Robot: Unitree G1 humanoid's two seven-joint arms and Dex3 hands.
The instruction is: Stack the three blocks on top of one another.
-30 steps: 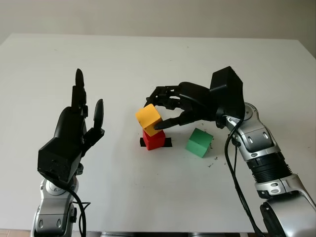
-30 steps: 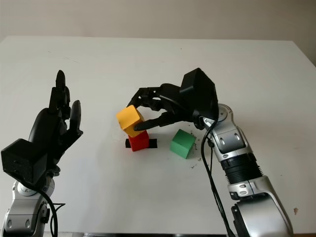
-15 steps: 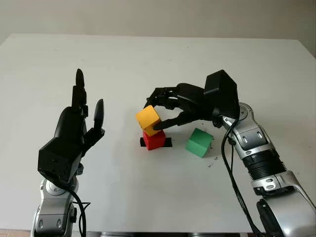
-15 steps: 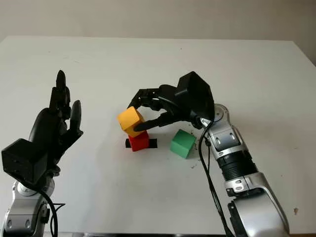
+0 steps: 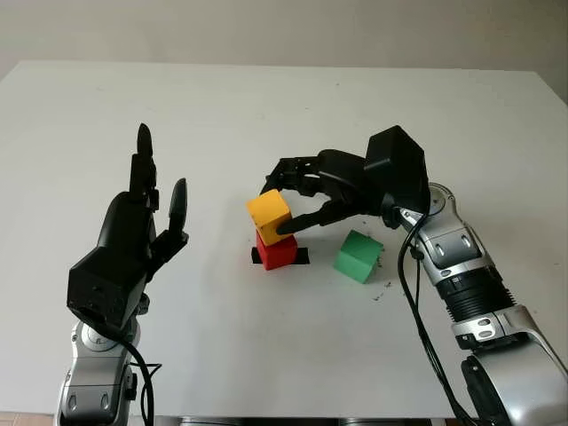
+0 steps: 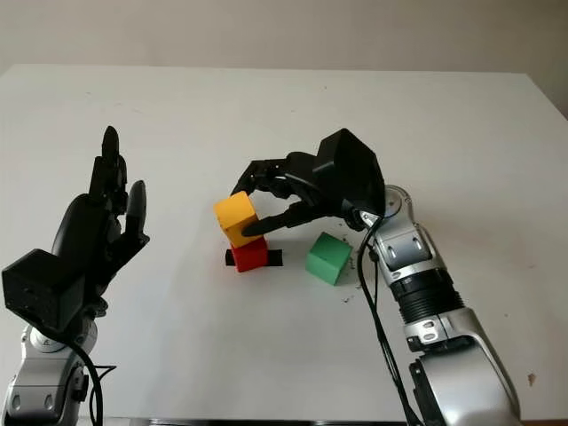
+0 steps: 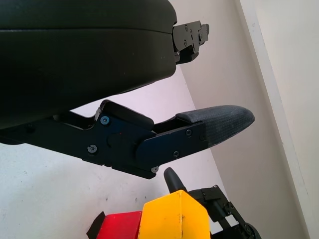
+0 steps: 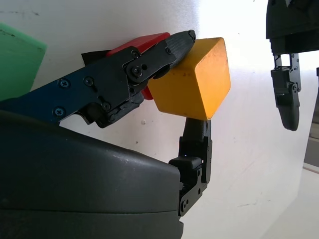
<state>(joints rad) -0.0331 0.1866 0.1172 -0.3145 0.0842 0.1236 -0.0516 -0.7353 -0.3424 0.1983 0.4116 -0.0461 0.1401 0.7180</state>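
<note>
**Yellow block held on the red block by the right hand**

The white table (image 5: 266, 106) carries all three blocks near its middle. The right arm (image 5: 461, 266) comes in from the bottom right and bends across toward the centre. The left hand (image 5: 133, 235) is raised upright over the table's left side, open and holding nothing, well apart from the blocks.

The right hand (image 5: 297, 200) reaches over the stack, and its fingers (image 8: 149, 59) grasp the yellow block (image 5: 269, 216): one finger presses the block's near side, and the others curl over its far side. In the right wrist view a finger lies against one face of the yellow block and another finger stands just beside the opposite face.

The green block (image 5: 358, 256) sits alone on the table just right of the stack, below the right hand and apart from it. The yellow block rests on top of the red block (image 5: 277, 251), tilted and turned a little against it. The red block stands on a small black patch (image 5: 300, 256) on the table.
</note>
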